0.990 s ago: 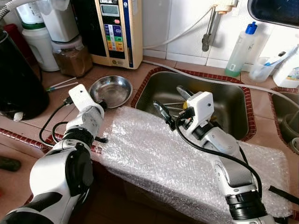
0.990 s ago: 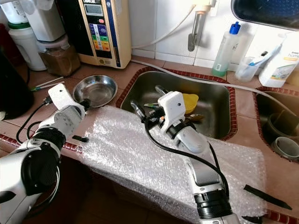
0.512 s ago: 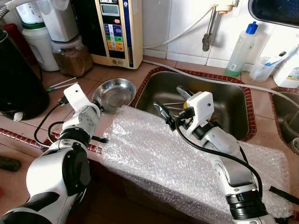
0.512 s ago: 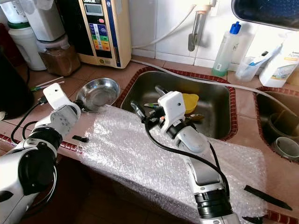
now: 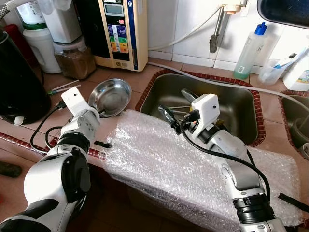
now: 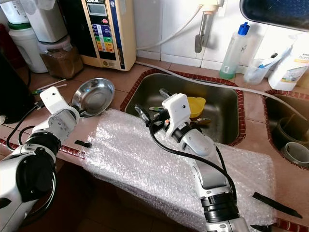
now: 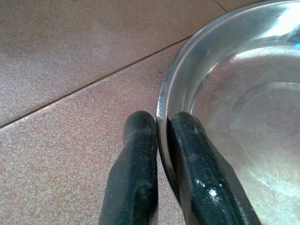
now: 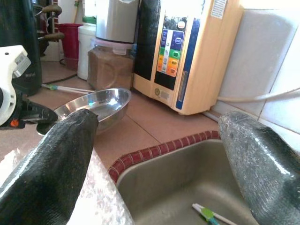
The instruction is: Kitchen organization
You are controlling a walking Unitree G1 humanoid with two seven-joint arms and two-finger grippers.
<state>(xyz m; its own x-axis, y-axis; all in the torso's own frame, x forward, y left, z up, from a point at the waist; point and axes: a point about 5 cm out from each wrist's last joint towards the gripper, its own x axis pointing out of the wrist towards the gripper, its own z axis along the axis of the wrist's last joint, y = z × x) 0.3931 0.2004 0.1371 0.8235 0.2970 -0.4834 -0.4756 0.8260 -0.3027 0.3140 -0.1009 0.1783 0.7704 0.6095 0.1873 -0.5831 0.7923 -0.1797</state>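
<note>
A small steel bowl (image 5: 112,95) is tilted up off the tiled counter, left of the sink (image 5: 240,113). My left gripper (image 5: 99,112) is shut on its near rim; in the left wrist view one finger (image 7: 136,154) lies outside the rim and the other inside the bowl (image 7: 243,103). My right gripper (image 5: 175,104) hovers open at the sink's near left corner, above the bubble wrap (image 5: 169,164). Nothing is between its fingers (image 8: 56,154), and the bowl (image 8: 96,105) shows beyond them.
A water purifier (image 5: 118,29), a jar of brown powder (image 5: 75,58) and a black appliance (image 5: 17,82) stand at the back left. The sink holds a yellow item (image 6: 195,105) and utensils. A bottle of green liquid (image 5: 248,50) stands behind the sink.
The left gripper has drawn back to the left with the bowl's rim in it, and the bowl has gone from flat on the counter to tilted up. The right arm has barely moved.
</note>
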